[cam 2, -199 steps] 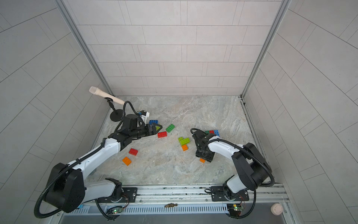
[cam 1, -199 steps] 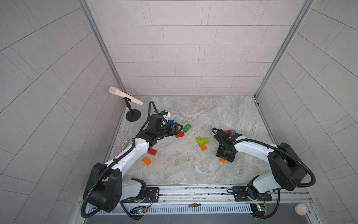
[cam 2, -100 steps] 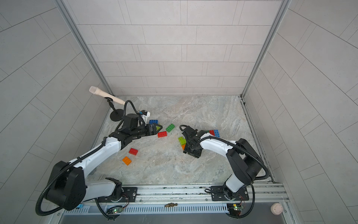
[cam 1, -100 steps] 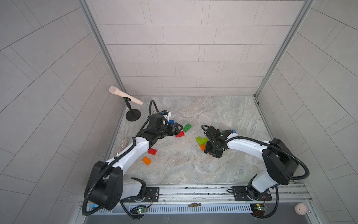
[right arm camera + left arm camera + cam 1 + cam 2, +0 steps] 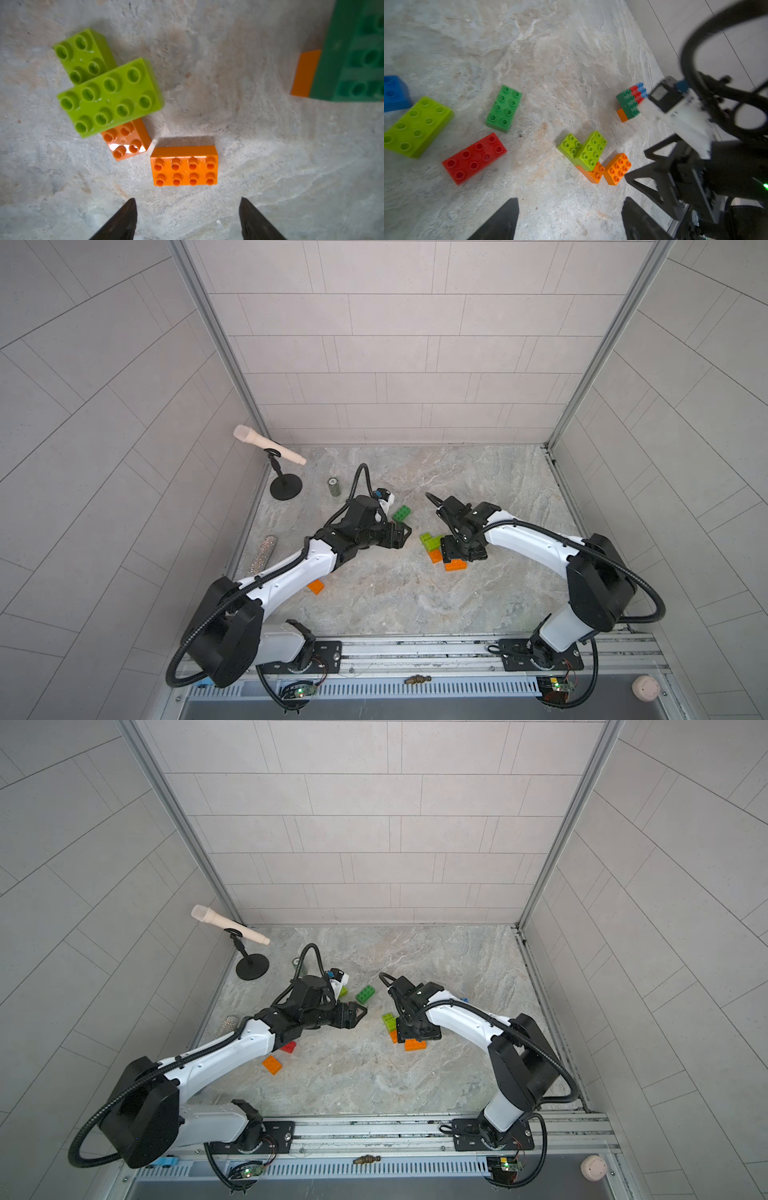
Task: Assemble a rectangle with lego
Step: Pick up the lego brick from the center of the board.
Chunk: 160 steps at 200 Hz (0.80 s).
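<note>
The lego lies scattered on the marble table (image 5: 415, 605). My right gripper (image 5: 188, 202) is open and hovers just over a loose orange brick (image 5: 184, 166), which sits flat on the table beside an orange brick (image 5: 126, 139) under two lime bricks (image 5: 110, 95). Both top views show this cluster (image 5: 430, 540) (image 5: 389, 1021) under the right gripper (image 5: 462, 553). My left gripper (image 5: 571, 204) is open and empty, low over bare table, with a red brick (image 5: 474, 158), a green brick (image 5: 504, 108) and a lime brick (image 5: 418, 126) ahead. A dark green, red and blue stack (image 5: 630, 101) stands behind the right arm.
A microphone on a round stand (image 5: 269, 445) and a small dark green cylinder (image 5: 333, 487) stand at the back left. A glittery stick (image 5: 262, 556) lies by the left wall. More bricks, orange (image 5: 272, 1065) and red (image 5: 289, 1047), lie beside the left arm.
The right gripper carried an orange brick left to the lime-and-orange cluster, then opened and left it on the table. The left gripper edged right.
</note>
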Available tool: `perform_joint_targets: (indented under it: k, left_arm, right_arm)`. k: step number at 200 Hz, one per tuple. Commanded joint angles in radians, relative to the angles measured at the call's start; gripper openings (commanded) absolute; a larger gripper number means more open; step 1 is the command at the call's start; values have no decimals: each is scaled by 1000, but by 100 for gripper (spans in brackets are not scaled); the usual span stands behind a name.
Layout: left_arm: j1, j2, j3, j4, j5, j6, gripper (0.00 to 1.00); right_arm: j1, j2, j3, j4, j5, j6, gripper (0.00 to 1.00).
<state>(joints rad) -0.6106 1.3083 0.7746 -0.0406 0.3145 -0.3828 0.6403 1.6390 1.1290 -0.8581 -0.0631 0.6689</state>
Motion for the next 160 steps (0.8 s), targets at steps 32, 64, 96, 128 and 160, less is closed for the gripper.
perform_joint_targets:
  k: [32,64,96,128,160]
  left_arm:
    - [-38,10,-49,58,-161,118,84]
    - [-37,17,-45,58,-160,131,84]
    - [-38,31,-40,51,-157,135,84]
    - [-37,37,-35,43,-153,139,84]
    - [-37,36,-33,42,-152,139,84]
  right_arm:
    - [-5,110,34,18,12,-118,80]
    - [-14,140,28,35,7,-130,78]
    - [-31,148,11,56,-6,-135,71]
    - [-34,147,-4,68,-11,-138,70]
    - [-34,145,-16,80,-7,-134,72]
